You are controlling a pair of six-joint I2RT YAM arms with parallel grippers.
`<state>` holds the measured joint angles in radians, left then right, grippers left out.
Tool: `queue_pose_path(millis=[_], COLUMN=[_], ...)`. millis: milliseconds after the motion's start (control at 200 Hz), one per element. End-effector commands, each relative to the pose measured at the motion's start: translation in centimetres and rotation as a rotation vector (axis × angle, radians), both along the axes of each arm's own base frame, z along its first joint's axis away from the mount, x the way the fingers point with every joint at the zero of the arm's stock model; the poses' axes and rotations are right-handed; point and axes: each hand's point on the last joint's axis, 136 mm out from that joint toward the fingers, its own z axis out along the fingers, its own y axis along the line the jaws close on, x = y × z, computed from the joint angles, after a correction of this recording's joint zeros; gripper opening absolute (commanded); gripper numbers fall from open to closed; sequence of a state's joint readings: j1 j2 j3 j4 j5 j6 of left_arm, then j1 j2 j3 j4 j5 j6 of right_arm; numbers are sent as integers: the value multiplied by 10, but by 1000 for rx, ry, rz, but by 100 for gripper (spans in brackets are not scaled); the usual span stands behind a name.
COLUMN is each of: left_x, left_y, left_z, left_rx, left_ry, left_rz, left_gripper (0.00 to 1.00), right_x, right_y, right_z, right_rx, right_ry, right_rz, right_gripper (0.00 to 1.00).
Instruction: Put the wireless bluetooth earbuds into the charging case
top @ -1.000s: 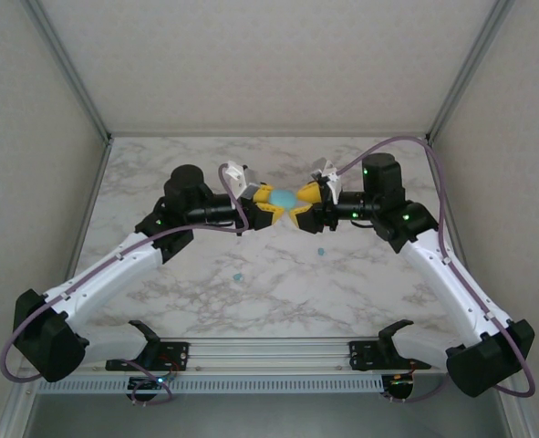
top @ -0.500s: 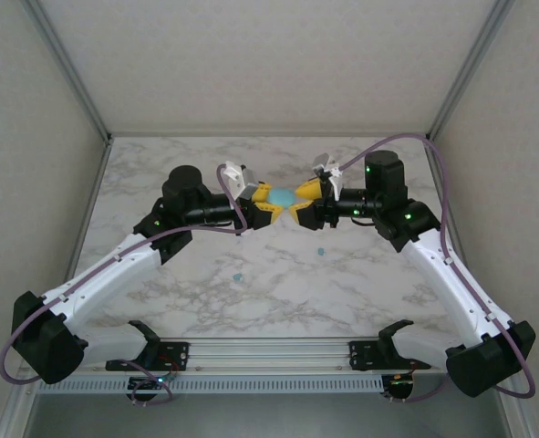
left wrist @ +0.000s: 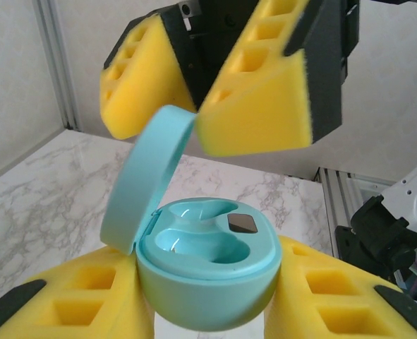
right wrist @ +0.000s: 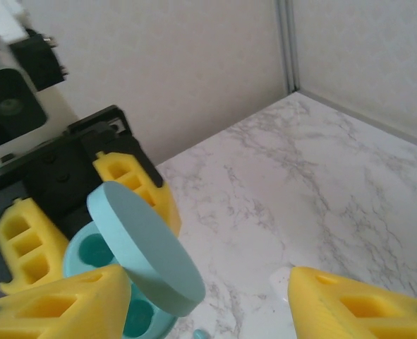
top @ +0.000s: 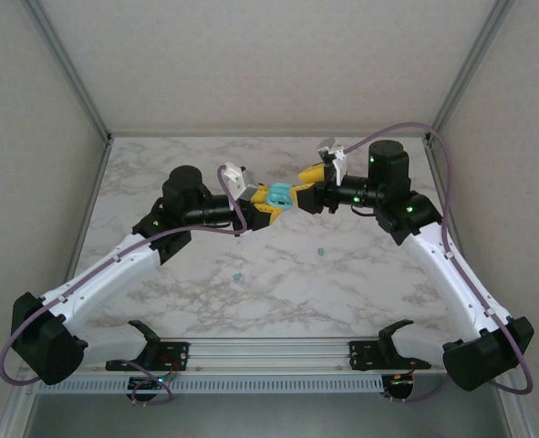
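While the left fingers (left wrist: 74, 311) are clamped on the open charging case (left wrist: 208, 282) above the bench (top: 160, 173), the right fingers (right wrist: 53, 304) gape empty beside its lid (left wrist: 148, 176). The nearer earbud (top: 321, 251) lies at their six o'clock, the other earbud (top: 238, 276) toward seven.

Bright, even light, soft shadows; charging case (left wrist: 208, 282) interior glints.
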<state>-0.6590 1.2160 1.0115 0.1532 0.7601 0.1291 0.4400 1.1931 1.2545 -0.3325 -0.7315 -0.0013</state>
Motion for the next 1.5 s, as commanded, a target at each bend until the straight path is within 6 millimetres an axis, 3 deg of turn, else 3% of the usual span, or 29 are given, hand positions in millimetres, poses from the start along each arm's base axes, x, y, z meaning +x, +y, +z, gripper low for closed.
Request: queue_pose_path(millis=[0,150,330,435,566,701,786,951,1076,1226,1331,1497], left_x=[-9,-4,13,19,24,30,31,28,27,26,26,29], left_y=[2,4,10,13,16,21,24,27,28,27,25,25], left_z=[11,11,5,4,5,10,16,24,30,39,42,46], left_rx=[-47,-59,-77,-110,-135,-187,-240,-241,-240,-226,-213,-227], left_ry=[-32,-30,-28,-18,0,19,13,-34,-77,-128,-146,-158], left_rz=[-20,17,126,162,183,209,216,220,226,217,210,220], left_gripper=[20,21,21,21,20,20,19,21,21,22,22,22], right_x=[21,27,8,11,13,-10,5,15,14,7,-4,-11], right_y=[-5,-5,-2,-13,-21,-7,-8,16,30,37,48,52], right_z=[12,20,42,45,34,15,5,15,13,13,19,8], right_rx=[11,32,79,60,7,-19,-3,159,217,228,229,177], right_ry=[15,100,114,115,153,170,256,675,854,927,966,1006], right_rz=[-108,-139,-73,-155,-213,-34,-114,-90,-38,18,116,131], right_gripper=[61,62,64,66,63,64,65,66,68,72,68,65])
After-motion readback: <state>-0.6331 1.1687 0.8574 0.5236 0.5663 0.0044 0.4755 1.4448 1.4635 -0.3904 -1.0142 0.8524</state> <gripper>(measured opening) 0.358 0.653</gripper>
